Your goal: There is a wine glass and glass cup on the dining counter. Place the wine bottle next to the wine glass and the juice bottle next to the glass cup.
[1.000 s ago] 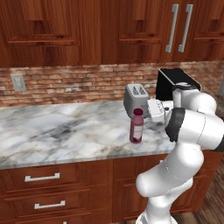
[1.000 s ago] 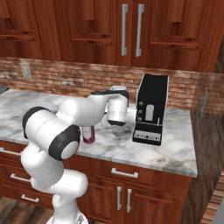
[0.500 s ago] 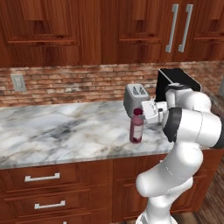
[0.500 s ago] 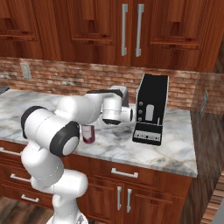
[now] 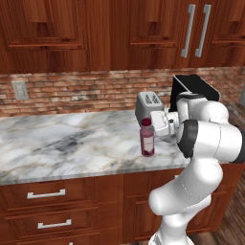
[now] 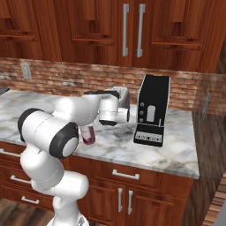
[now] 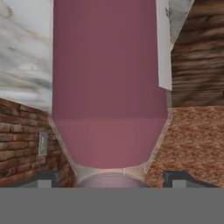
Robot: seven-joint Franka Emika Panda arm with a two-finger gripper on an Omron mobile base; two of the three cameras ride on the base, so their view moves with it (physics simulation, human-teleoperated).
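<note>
The juice bottle stands upright on the marble worktop, close to its front edge, just ahead of the toaster. It's a tall, slim thing, see-through pink-purple body with a dark maroon round cap and a white label; I can't tell from the pictures how full it is. In the hand view the bottle looms huge, smooth and cylindrical, tapering in at the shoulder, with the label as a white strip along one side.

The gripper sits right at the bottle, its two small dark fingertips spread wide either side of it with gaps showing, so it's open and not clamping. The worktop is glossy white-and-grey veined stone over reddish wooden drawer cabinets with silver handles, and a rough red brick wall runs behind. A boxy black coffee machine stands to the right of the toaster.
</note>
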